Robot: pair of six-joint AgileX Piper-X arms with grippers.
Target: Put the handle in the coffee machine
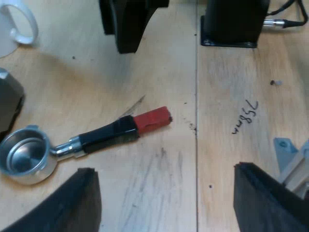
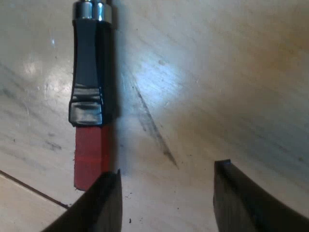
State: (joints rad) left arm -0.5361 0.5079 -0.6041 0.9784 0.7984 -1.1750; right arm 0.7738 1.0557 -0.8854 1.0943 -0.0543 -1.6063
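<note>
The metal holder lies flat on the pale wooden desk, loose and untouched by either arm. Its round steel basket faces up, and its dark handle runs away from the basket to a red end. A white mug stands well apart from it.

My left pincer hangs above the desk with its two black fingers wide apart and nothing between them. The holder rests ahead of it, near one finger.

My right pincer sits low over the desk, fingers also spread and empty. From this arm I see the handle running straight away, and its red end is just beside one finger, outside the gap rather than inside it.

I judge the task barely begun. Nothing is gripped yet. The right pincer would need to shift sideways so the handle falls between its fingers. Grasping, lifting, carrying to the machine and locking in all remain.
</note>
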